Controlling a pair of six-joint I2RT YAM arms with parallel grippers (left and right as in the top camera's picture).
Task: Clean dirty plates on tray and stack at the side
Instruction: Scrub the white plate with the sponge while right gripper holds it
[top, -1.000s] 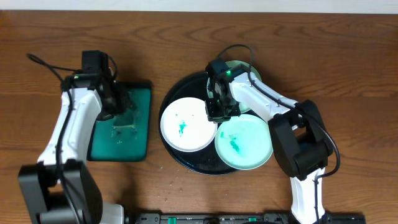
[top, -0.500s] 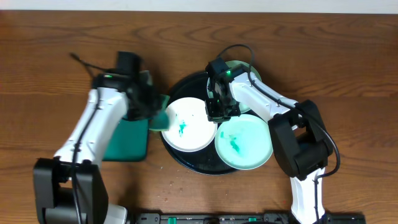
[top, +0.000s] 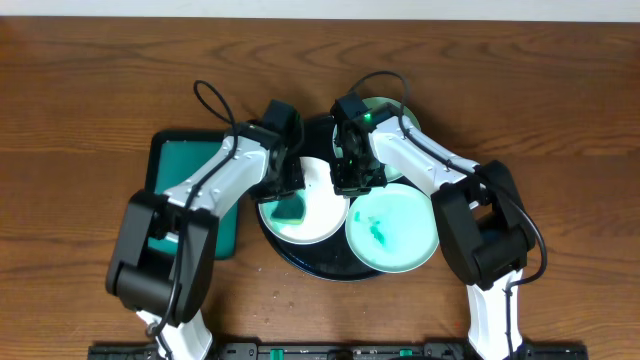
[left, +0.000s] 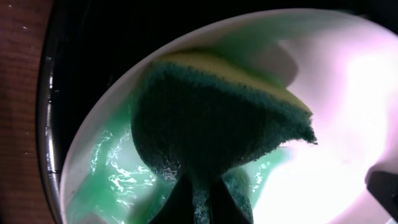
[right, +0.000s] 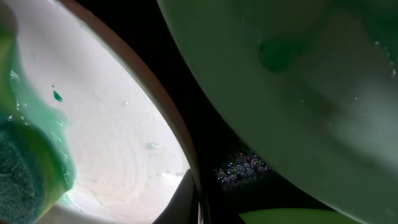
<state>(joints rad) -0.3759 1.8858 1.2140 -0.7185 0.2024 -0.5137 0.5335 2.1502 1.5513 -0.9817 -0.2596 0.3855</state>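
Observation:
The black tray (top: 300, 256) holds three plates. On the white plate (top: 322, 212) lies a wet green smear (left: 109, 171), and a green and yellow sponge (top: 290, 208) presses onto its left half. My left gripper (top: 284, 190) is shut on that sponge (left: 217, 118), its jaws tight at the sponge's lower end (left: 202, 202). At the white plate's right rim (right: 186, 155) my right gripper (top: 352, 183) is shut, pinching the edge (right: 198, 200). A smeared mint plate (top: 392, 228) sits front right. Another mint plate (top: 392, 122) lies at the back, partly under my right arm.
The rectangular teal tray (top: 190, 165) lies left of the black tray, partly covered by my left arm. Both arms meet over the black tray's middle. Bare wooden table (top: 560, 120) surrounds everything.
My left arm has swung right from the teal tray, carrying the sponge onto the white plate. The right arm has stayed still on the plate's rim.

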